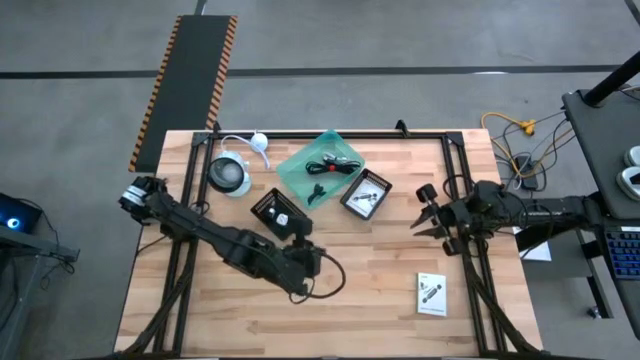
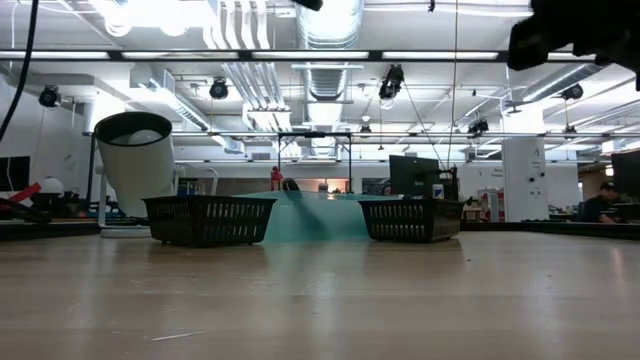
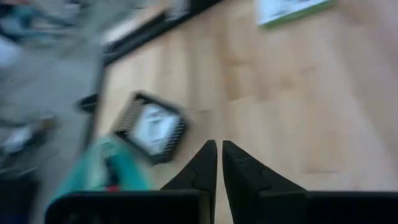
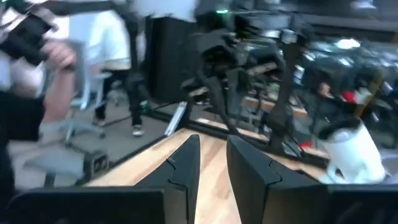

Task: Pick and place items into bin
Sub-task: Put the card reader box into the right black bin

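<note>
From above, the wooden table carries a teal bin near its far edge, and inside it lie a black cable with a red tie and a small dark piece. Just left of the bin sits a black basket with a pale item in it, and just right of it a second black basket holding a white packet with a dark device printed on it. A white cup stands to the left of the first basket, and a white printed packet lies alone toward the near right of the table. The left gripper is over the middle of the table, near the first basket; the right gripper is at the right side, its fingers slightly apart and holding nothing. From table height, the cup stands tilted at the left, with the two baskets on either side of the teal bin. The left wrist camera shows the left fingers nearly touching, with only a thin gap and nothing between them, above bare wood; a basket with a white packet and the teal bin are beyond. The right wrist camera shows that arm's fingers with a narrow gap between them, empty, the cup farther off, and a person's hand in the room.
</note>
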`<action>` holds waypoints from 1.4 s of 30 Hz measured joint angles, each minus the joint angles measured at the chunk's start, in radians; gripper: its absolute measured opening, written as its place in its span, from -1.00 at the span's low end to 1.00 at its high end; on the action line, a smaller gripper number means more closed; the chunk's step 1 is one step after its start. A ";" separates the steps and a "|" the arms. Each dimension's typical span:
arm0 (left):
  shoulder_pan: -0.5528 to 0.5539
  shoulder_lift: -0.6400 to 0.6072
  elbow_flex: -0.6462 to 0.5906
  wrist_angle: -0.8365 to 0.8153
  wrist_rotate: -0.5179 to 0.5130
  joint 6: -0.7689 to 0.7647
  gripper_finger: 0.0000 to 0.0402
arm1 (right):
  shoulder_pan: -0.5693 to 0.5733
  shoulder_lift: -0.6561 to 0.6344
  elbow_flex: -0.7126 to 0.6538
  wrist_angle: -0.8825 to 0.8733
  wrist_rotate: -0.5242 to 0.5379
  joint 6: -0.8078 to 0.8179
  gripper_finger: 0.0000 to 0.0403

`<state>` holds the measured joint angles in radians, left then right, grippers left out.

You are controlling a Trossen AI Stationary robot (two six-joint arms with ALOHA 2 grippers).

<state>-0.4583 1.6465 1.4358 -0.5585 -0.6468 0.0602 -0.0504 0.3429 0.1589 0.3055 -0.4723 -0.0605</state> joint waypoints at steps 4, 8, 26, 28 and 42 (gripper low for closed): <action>0.002 -0.015 -0.028 -0.008 -0.195 -0.001 -0.93 | 0.014 0.020 0.007 -0.021 0.227 0.173 -0.66; 0.008 -0.053 -0.063 -0.008 -0.272 -0.002 -0.92 | 0.015 0.070 0.063 -0.112 0.259 0.248 -0.66; 0.019 -0.552 -0.624 0.468 -0.111 -0.027 -0.92 | 0.219 0.448 0.453 -0.741 0.502 0.366 -0.66; 0.020 -0.580 -0.689 0.529 -0.111 -0.027 -0.92 | 0.256 0.477 0.482 -0.811 0.500 0.333 -0.66; 0.020 -0.590 -0.772 0.632 -0.097 -0.027 -0.92 | 0.536 0.709 0.536 -1.016 0.490 0.141 -0.64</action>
<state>-0.4385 1.0567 0.6638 0.0735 -0.7434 0.0330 0.4851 1.0514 0.6946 -0.7102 0.0180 0.0808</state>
